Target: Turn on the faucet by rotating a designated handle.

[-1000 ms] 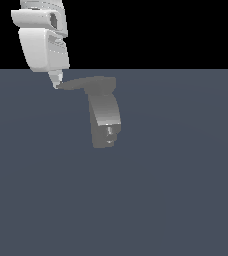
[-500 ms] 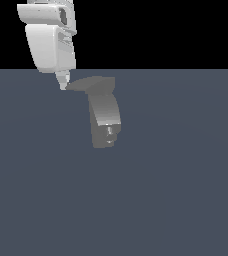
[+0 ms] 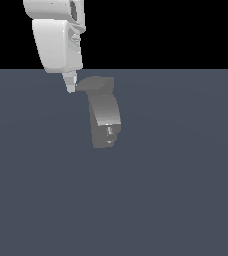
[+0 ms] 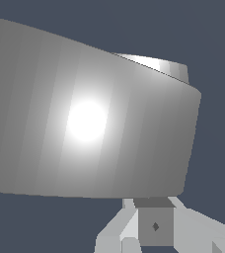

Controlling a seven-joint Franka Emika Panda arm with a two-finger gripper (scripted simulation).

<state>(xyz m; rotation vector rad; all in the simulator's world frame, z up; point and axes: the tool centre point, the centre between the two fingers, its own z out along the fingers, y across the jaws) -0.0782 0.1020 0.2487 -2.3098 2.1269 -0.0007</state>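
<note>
The grey faucet (image 3: 105,119) stands on the dark floor, its curved body hanging down to a stepped nub. The flat handle (image 3: 92,84) sticks out from its top toward the exterior view's left and looks short from here. My gripper (image 3: 71,87) hangs from the white arm and its narrow tip touches the handle's outer end; the fingers look closed together and hold nothing. In the wrist view a broad shiny grey surface of the faucet (image 4: 85,123) fills most of the frame, close above my gripper (image 4: 154,228).
The flat dark blue-grey floor (image 3: 176,200) spreads around the faucet, with a black background behind the arm. No other objects show.
My gripper has moved toward the exterior view's right, staying against the handle's tip. The handle has swung with it and now looks much shorter.
</note>
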